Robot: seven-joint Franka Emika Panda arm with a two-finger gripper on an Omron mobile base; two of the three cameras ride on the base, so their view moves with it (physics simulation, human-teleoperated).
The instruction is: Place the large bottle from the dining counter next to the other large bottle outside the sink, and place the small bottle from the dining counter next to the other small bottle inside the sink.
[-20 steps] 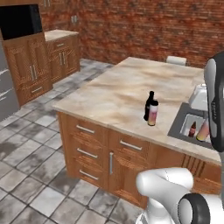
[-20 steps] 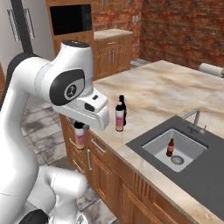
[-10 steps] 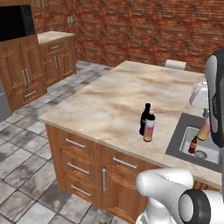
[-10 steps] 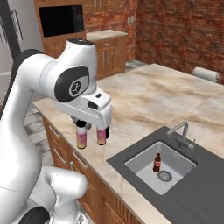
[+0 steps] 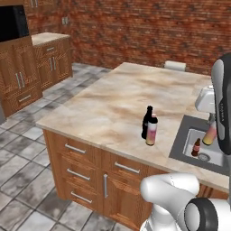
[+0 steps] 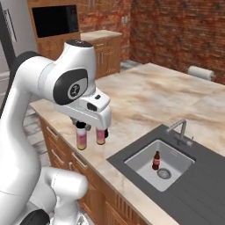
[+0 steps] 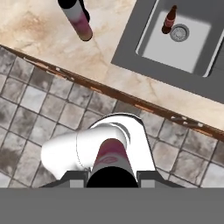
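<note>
At the near edge of the table (image 5: 99, 103), the second half of the task is in hand: the small bottle (image 7: 110, 154) is gripped by the closed end effector (image 7: 111, 176) and is held in the air. In the hand view it is seen against the floor tiles, short of the table's edge and well apart from the sink (image 7: 151, 52).

The first half is judged complete. The large bottle (image 5: 152, 130) is set upright on the table just beside the other large bottle (image 5: 146, 122), outside the sink.

The next move is judged to call for the following:
- The small bottle is to be carried over the table's edge and across the dark surround of the sink.
- It is to be lowered into the basin beside the other small bottle (image 5: 196, 147) and kept upright.
- The tap (image 6: 179, 129) and the two large bottles are to be cleared on the way.

Contents of the sink: one small brown bottle is stood upright near the drain (image 7: 179, 32). Nothing else is seen in the basin.
</note>
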